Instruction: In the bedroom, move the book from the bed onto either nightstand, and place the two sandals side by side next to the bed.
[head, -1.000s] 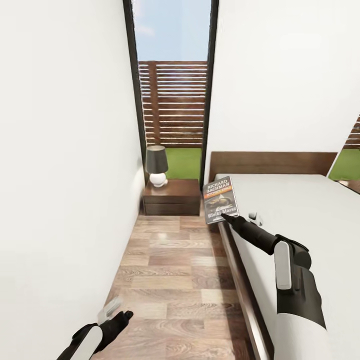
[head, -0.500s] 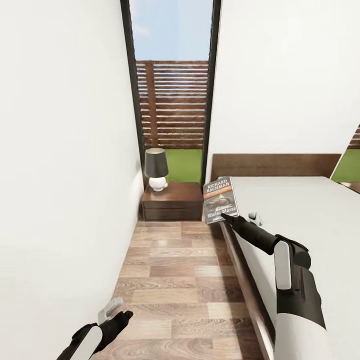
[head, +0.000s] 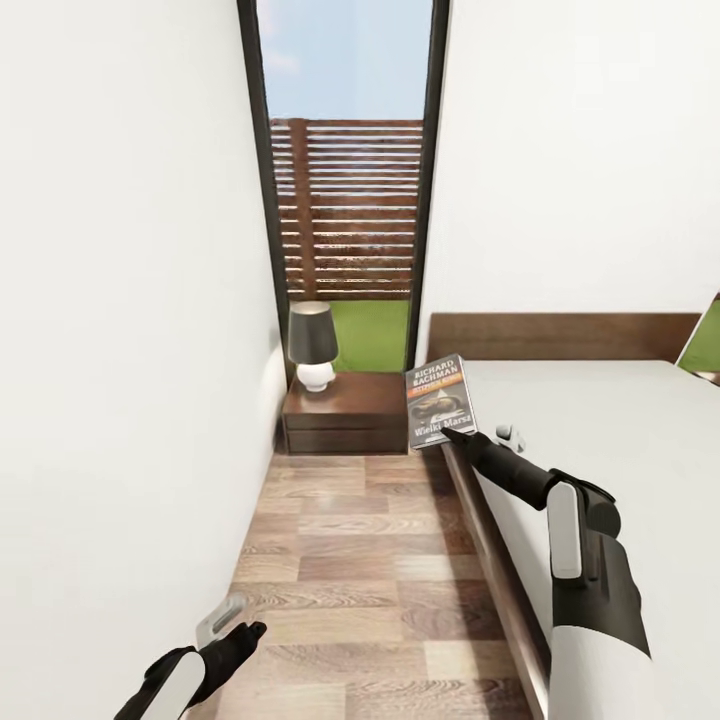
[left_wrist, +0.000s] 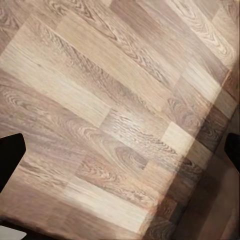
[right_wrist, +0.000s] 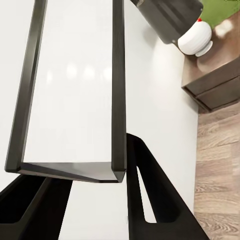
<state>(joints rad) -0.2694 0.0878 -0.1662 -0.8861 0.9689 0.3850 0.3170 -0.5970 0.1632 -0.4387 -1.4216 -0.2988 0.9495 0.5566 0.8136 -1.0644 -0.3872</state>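
One book (head: 441, 401), centre frame, clamped upright in the right gripper (head: 450, 432) by its lower edge, over the bed (head: 600, 440) rim. Left gripper (head: 232, 625), lower left: open and empty. Risk: thin edge grip may pivot or slip before the nightstand (head: 345, 410), centre-left.

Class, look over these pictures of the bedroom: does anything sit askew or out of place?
Yes: the book is off the bed, upright and tilted, clamped in the right gripper over the bed's edge, short of the nightstand.
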